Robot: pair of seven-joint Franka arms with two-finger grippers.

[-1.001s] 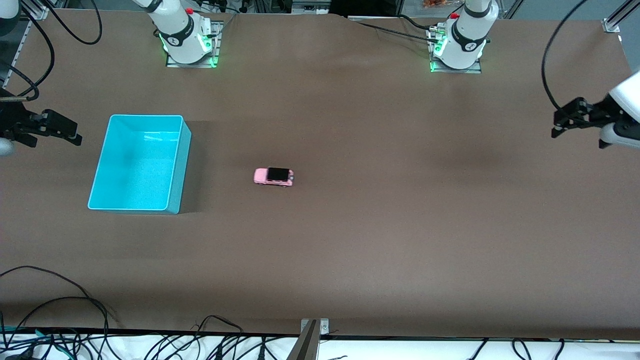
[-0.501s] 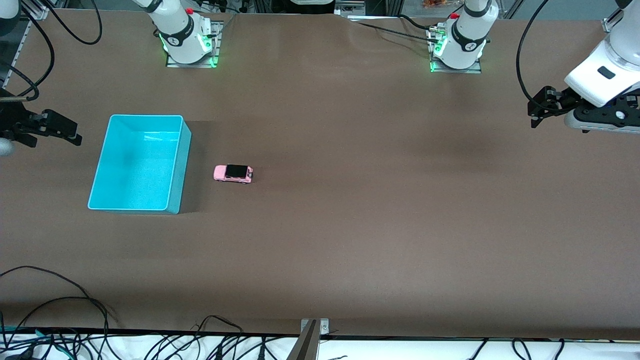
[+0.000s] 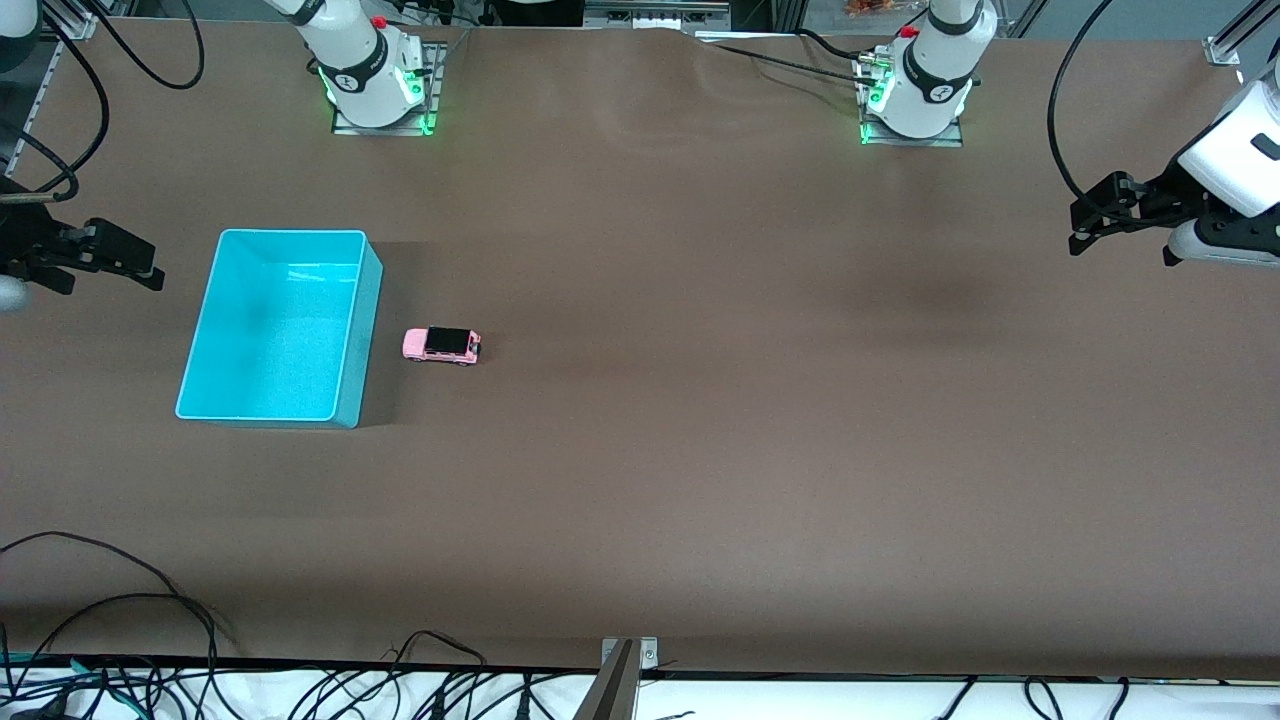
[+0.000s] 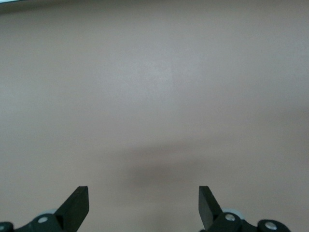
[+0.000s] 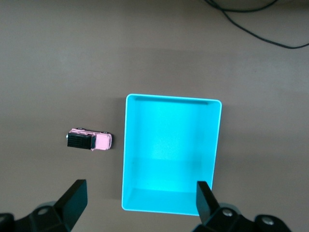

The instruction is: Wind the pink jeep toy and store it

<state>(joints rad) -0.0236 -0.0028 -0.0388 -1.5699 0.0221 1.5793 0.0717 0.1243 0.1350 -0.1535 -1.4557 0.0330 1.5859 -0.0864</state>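
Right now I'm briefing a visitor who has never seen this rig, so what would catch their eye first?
The bright cyan bin stands out on the brown table, toward the right arm's end. Beside it, apart from its wall, sits the tiny pink jeep toy on its wheels. Both pincers hang open at the table's ends: the right pincer by the bin's end, the left pincer over bare table.

**A robotics lab bench, wired for recording**

You are looking at a robotics lab: two white arm bases (image 3: 372, 75) bolted along one edge of a tabletop (image 3: 700, 480) under brown sheeting, green status lights glowing at their feet. Black cables (image 3: 250, 680) tangle along the opposite edge, and aluminium framing (image 3: 1235, 35) stands at a corner.
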